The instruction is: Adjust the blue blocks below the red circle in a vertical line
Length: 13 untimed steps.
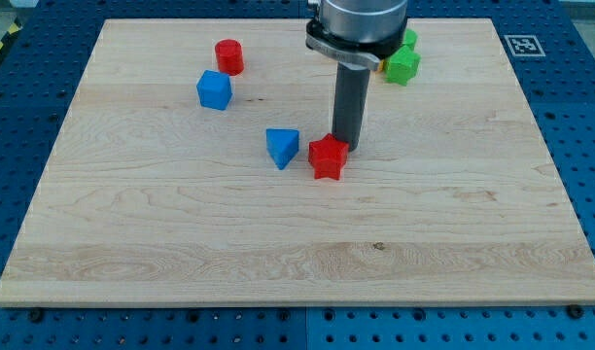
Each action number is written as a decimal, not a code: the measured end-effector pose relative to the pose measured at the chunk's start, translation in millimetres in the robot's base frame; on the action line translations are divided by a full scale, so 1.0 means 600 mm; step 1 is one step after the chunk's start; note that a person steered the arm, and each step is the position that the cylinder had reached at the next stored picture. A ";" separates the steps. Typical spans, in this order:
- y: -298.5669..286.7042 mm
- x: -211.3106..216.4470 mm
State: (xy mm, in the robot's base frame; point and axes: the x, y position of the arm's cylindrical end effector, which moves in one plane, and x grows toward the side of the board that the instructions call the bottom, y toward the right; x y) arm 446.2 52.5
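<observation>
A red circle block (228, 55) stands near the view's top left of the wooden board (181, 243). A blue cube (214, 89) lies just below and slightly left of it. A blue triangle block (282, 147) lies further down and to the right, near the board's middle. A red star block (328, 157) sits right of the blue triangle. My tip (349, 148) rests at the red star's upper right edge, touching or almost touching it, well right of both blue blocks.
Two green blocks sit at the view's top right of centre: one (402, 65) in plain sight, the other (408, 39) partly hidden behind the arm's body. Blue pegboard surrounds the board. A black-and-white marker (521, 44) is at the board's top right corner.
</observation>
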 end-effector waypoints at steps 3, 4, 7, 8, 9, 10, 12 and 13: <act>-0.102 0.004; -0.126 0.004; -0.197 -0.040; -0.217 -0.083; -0.283 -0.099; -0.355 -0.103; -0.378 -0.171; -0.374 -0.171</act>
State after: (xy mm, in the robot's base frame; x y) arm 343.4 -171.7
